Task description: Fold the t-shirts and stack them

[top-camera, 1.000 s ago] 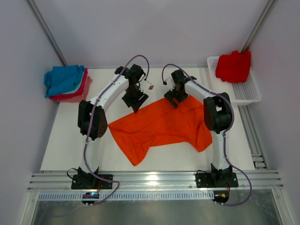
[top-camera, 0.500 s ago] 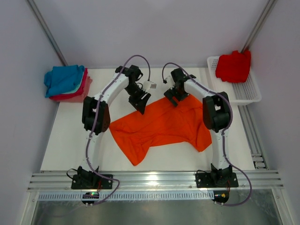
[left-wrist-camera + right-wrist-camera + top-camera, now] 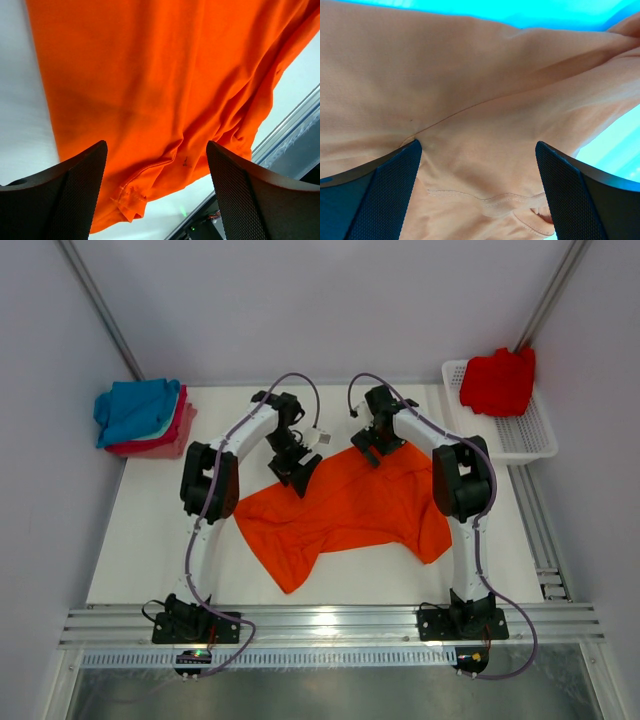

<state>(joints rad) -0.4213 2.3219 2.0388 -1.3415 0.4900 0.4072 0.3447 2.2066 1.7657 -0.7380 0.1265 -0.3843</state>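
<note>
A bright orange t-shirt (image 3: 345, 505) lies rumpled and spread in the middle of the white table (image 3: 150, 540). My left gripper (image 3: 299, 471) hangs open over the shirt's far left edge. In the left wrist view its fingers (image 3: 75, 195) stand wide apart above the orange cloth (image 3: 150, 85), holding nothing. My right gripper (image 3: 373, 449) is open at the shirt's far edge. The right wrist view shows it low over the cloth (image 3: 470, 85), a stitched hem between its fingers (image 3: 570, 195). A red t-shirt (image 3: 498, 380) sits in the basket. Folded blue, teal and pink t-shirts (image 3: 140, 415) are stacked far left.
The white mesh basket (image 3: 525, 435) stands at the back right corner. Grey walls close in the table on three sides. An aluminium rail (image 3: 330, 625) with both arm bases runs along the near edge.
My left gripper has moved right and a little nearer, to the shirt's far left edge, and its wrist has turned. The right arm and the orange shirt have not moved.
</note>
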